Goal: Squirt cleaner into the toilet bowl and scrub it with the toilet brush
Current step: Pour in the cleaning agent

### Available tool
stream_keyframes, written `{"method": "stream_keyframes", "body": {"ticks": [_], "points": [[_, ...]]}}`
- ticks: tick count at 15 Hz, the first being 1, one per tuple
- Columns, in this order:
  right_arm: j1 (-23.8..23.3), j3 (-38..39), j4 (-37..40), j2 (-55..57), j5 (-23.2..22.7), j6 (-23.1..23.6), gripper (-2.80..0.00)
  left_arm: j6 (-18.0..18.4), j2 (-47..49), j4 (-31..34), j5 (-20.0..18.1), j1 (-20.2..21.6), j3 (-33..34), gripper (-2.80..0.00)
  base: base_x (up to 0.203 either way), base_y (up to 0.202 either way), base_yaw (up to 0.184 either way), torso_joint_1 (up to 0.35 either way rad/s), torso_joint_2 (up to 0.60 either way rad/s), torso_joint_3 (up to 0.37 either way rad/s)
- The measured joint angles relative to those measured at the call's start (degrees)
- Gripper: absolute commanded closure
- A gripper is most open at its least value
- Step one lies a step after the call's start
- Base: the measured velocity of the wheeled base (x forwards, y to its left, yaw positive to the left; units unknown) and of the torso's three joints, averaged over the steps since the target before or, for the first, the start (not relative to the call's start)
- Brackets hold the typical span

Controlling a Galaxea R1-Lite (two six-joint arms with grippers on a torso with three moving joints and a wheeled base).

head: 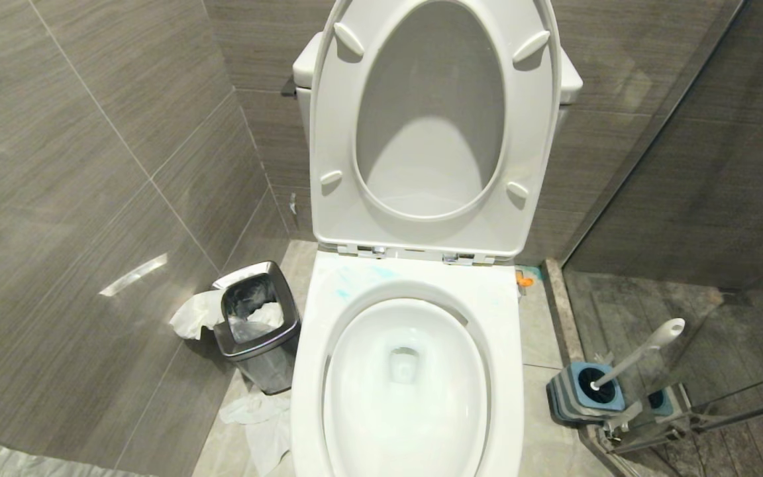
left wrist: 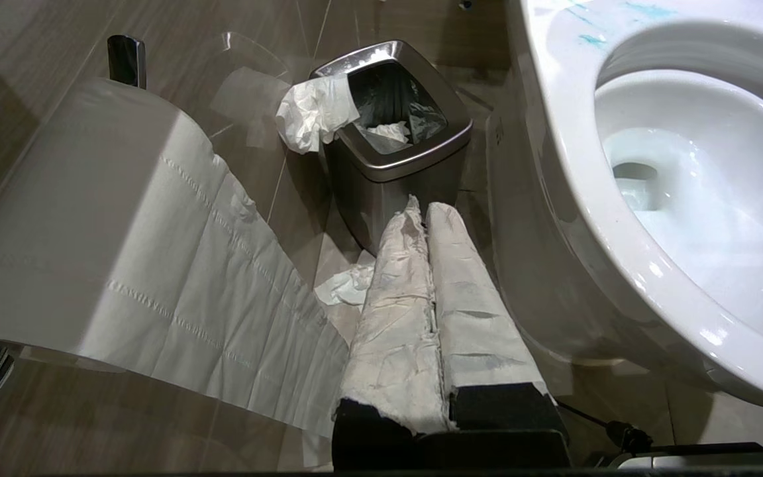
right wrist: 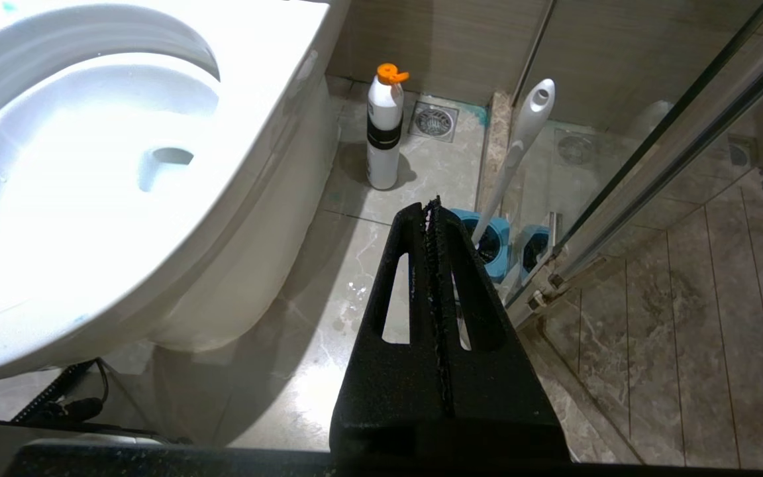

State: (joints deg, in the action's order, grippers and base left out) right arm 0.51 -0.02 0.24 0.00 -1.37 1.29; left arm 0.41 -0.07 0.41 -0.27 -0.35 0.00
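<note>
Looking down from the head camera, you see the toilet bowl (head: 408, 371) with seat and lid raised, clear water in its basin and pale turquoise smears of cleaner (head: 345, 291) on the rim near the hinges. To its left, the steel waste bin (head: 259, 328) holds crumpled tissue, with more paper draped over its edge and lying on the floor. On the bowl's right, the toilet brush (head: 640, 351) stands tilted in its blue-and-grey holder (head: 583, 391) beside the glass shower door. A white bottle (right wrist: 383, 129) with an orange cap stands on the floor beside the bowl. Your left end effector (left wrist: 424, 212), its fingers wrapped in paper, is clenched on nothing near the bin. Your right end effector (right wrist: 431, 209) is likewise clenched and empty, above the floor near the holder.
</note>
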Motion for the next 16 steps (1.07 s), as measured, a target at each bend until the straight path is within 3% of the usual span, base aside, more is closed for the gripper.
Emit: {"method": "stream_keyframes", "body": {"ticks": [16], "points": [[0.0, 0.0, 0.0, 0.0, 0.1, 0.1, 0.00, 0.1, 0.0, 0.0, 0.0, 0.0, 0.0, 0.00, 0.000, 0.000, 0.000, 0.003, 0.00, -0.165]]}}
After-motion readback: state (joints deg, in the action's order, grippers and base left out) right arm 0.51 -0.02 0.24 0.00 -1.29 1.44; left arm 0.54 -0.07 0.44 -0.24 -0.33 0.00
